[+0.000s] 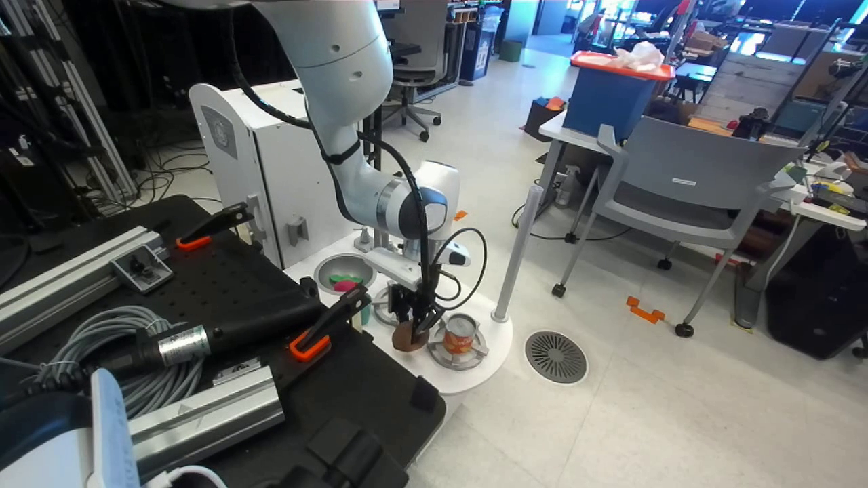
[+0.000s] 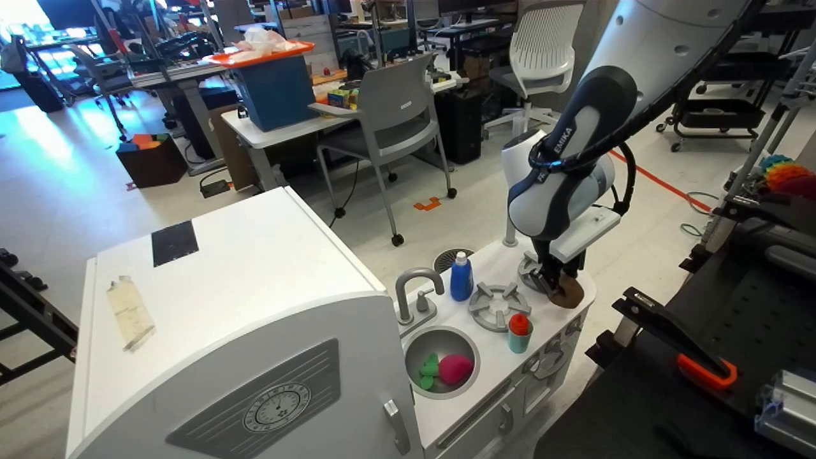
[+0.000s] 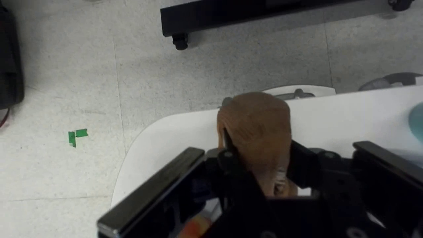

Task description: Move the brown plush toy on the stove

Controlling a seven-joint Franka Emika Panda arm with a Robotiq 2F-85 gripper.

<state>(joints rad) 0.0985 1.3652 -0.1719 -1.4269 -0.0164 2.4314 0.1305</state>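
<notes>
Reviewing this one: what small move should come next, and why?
Probably a short lift, to test the grip: the gripper seems closed on the brown plush toy, which is low at the stove, beside the can on its burner. Whether it rests there, I cannot tell.

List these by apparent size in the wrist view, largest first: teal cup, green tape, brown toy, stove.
1. stove, though partly covered
2. brown toy
3. teal cup, judged only by the part in frame; the right edge cuts it off
4. green tape
</notes>
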